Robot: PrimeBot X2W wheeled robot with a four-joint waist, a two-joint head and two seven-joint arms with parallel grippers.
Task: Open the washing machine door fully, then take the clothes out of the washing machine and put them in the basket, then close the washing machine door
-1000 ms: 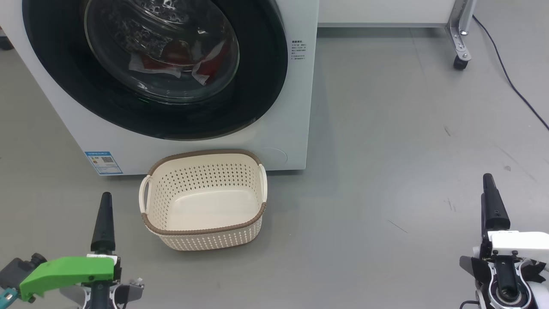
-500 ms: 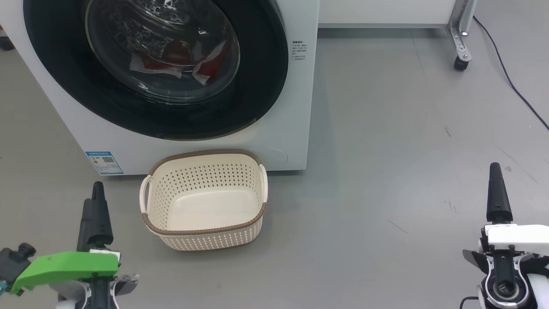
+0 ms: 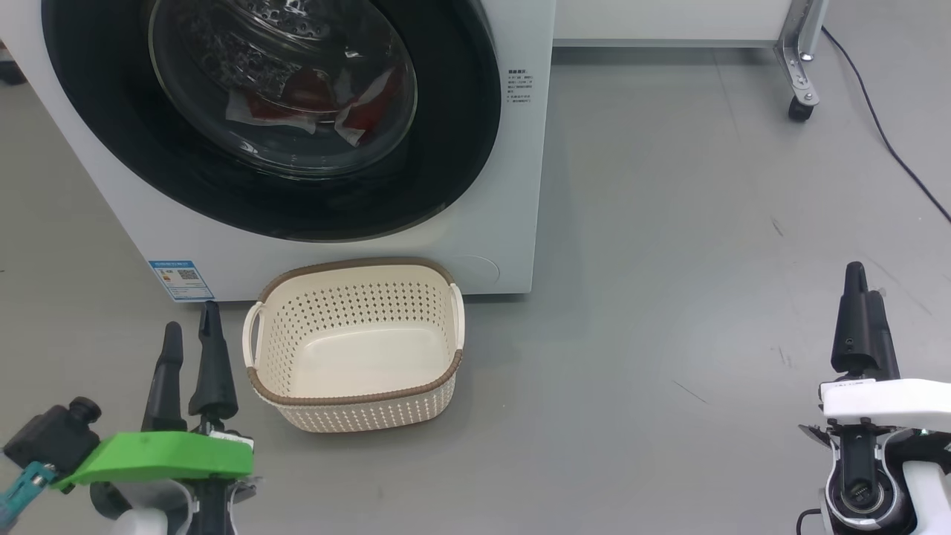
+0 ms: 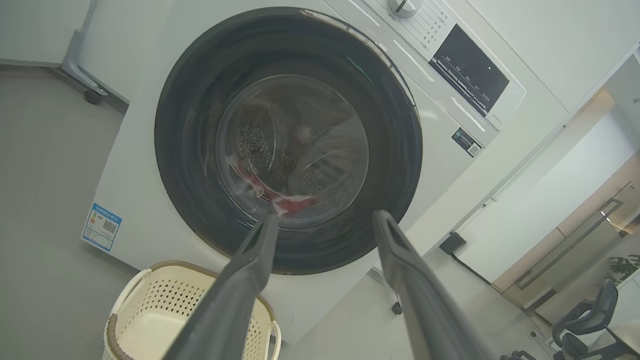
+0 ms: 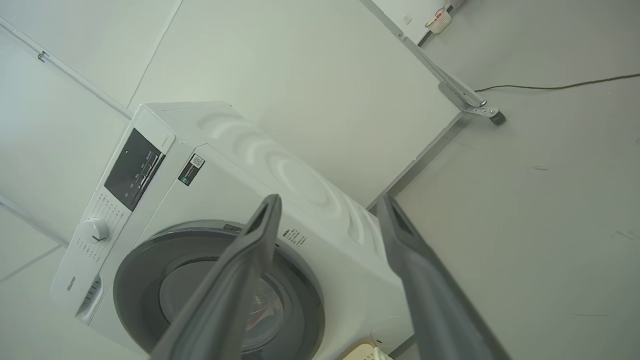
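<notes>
My left gripper (image 3: 192, 319) and right gripper (image 3: 862, 282) hang wide open, holding nothing, flanking the cream basket (image 3: 349, 264) before the shut washing machine door (image 3: 461, 148), red clothes (image 3: 297, 93) behind its glass.

Left claw (image 3: 192, 318) green-capped, right claw (image 3: 864, 282) white-capped.
Both have tapering black fingers (image 3: 214, 371). A flat bright green cover (image 3: 160, 455) tops the left wrist, with a black block (image 3: 52, 438) and teal fitting (image 3: 18, 487) beside it; a white housing (image 3: 884, 395) tops the right, above a round black-and-silver joint (image 3: 862, 505).
</notes>
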